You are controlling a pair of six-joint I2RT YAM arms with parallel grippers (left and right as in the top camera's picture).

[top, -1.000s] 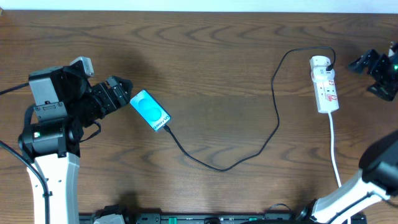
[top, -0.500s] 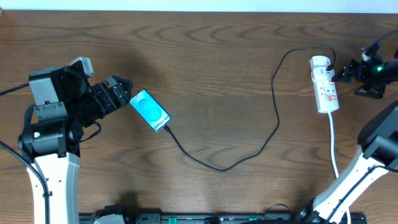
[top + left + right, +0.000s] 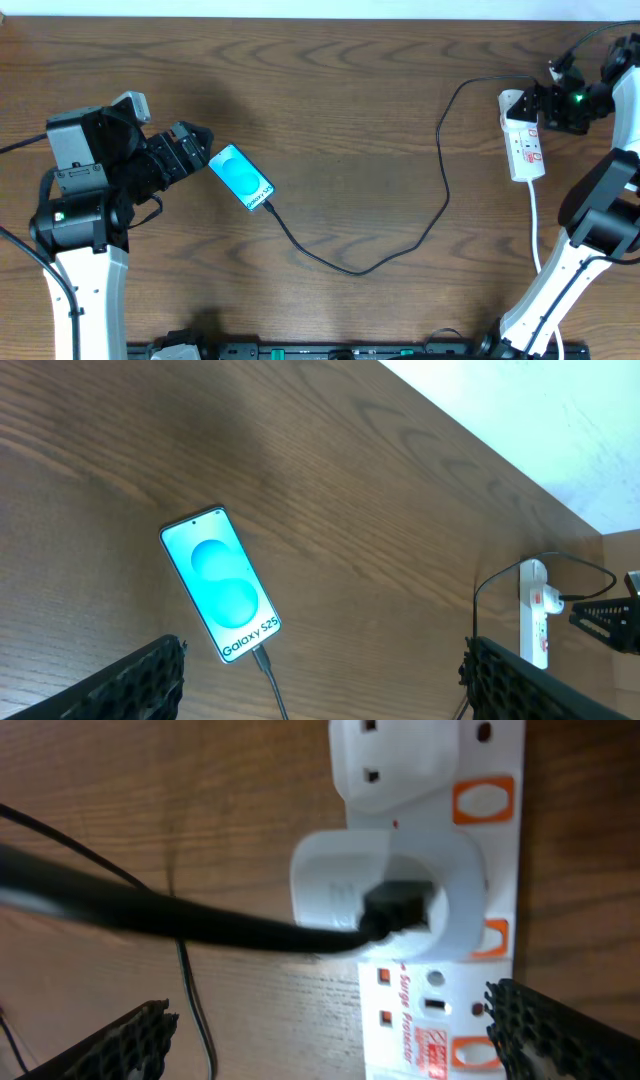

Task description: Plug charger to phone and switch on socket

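On the table point(image 3: 350, 100) | phone point(image 3: 241, 178) lit, charger cable point(image 3: 400, 255) plugged into its end | cable's other end in adapter point(image 3: 330, 885) seated in socket point(image 3: 524, 150) | left gripper point(image 3: 203, 150) spread, empty, beside phone | right gripper point(image 3: 531, 108) spread, empty, at socket

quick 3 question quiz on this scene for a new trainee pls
1. True or false: the charger is plugged into the phone.
2. The right arm holds its jaws nearest which thing? A) phone B) socket C) the charger's slack middle
3. Fill in: the phone's screen reads "Galaxy ___".
Key: 1 true; 2 B; 3 S25
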